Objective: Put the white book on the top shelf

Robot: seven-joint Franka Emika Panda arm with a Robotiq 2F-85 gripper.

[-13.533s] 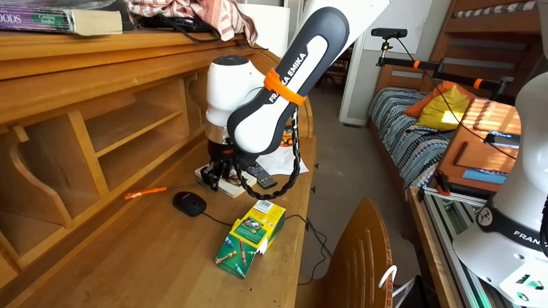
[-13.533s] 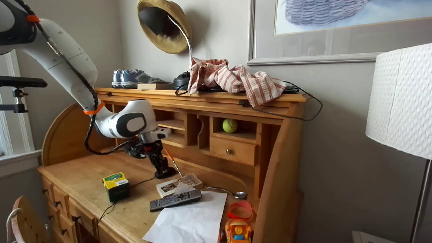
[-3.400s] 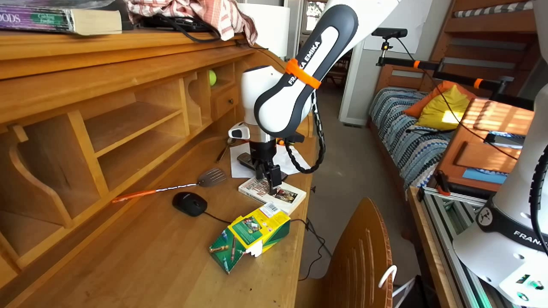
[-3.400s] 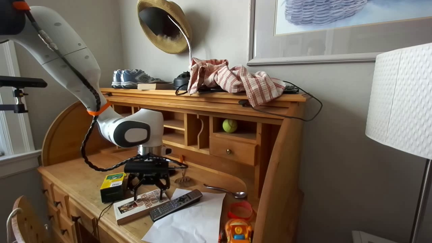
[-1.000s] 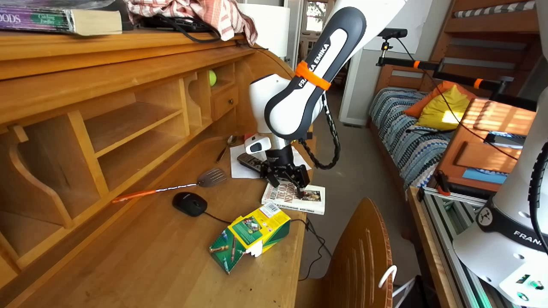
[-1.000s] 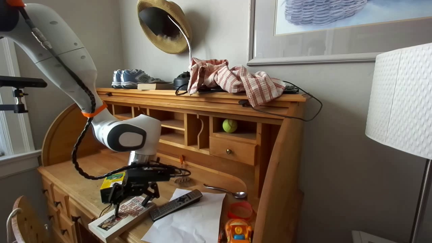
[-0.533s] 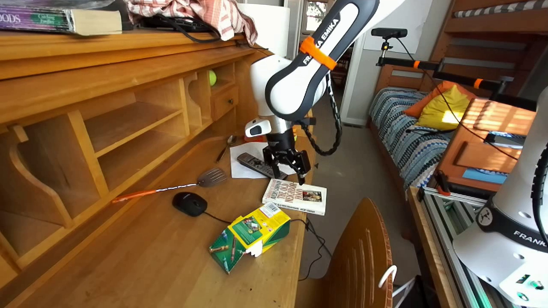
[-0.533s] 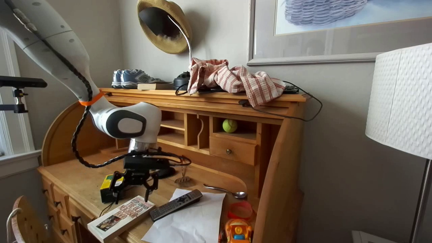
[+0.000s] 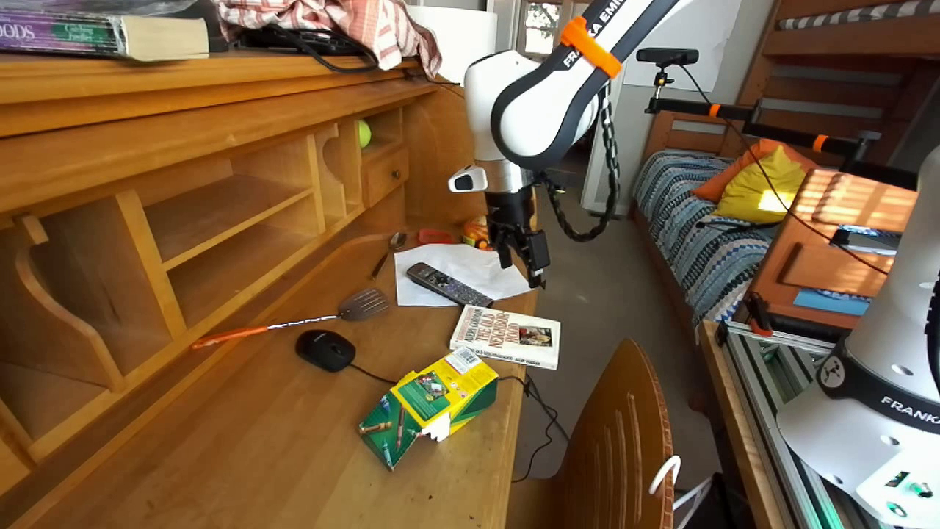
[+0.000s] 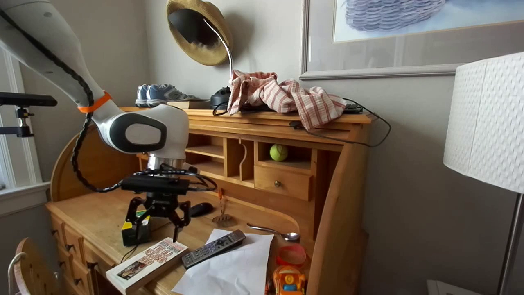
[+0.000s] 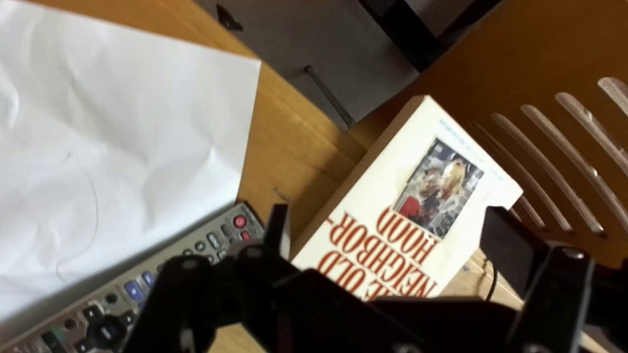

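White book (image 9: 507,336): on desk (image 9: 257,441), flat, cover up, one end past front edge
End effector (image 10: 156,234): above book, not touching; spread wide, nothing gripped
Top shelf (image 9: 147,79): carries shoes (image 10: 157,95) & cloth (image 10: 278,94)
Remote (image 9: 448,285): part on paper (image 9: 463,261), tip just beside book
Box (image 9: 433,400): nr front edge, by book; touching or not, can't tell
Spatula (image 9: 294,322): nr back edge, w/ orange handle
Mouse (image 9: 325,350): btwn box & spatula

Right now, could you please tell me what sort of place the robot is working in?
Probably a home bedroom: I see a bed, a wooden roll-top desk and sports shoes.
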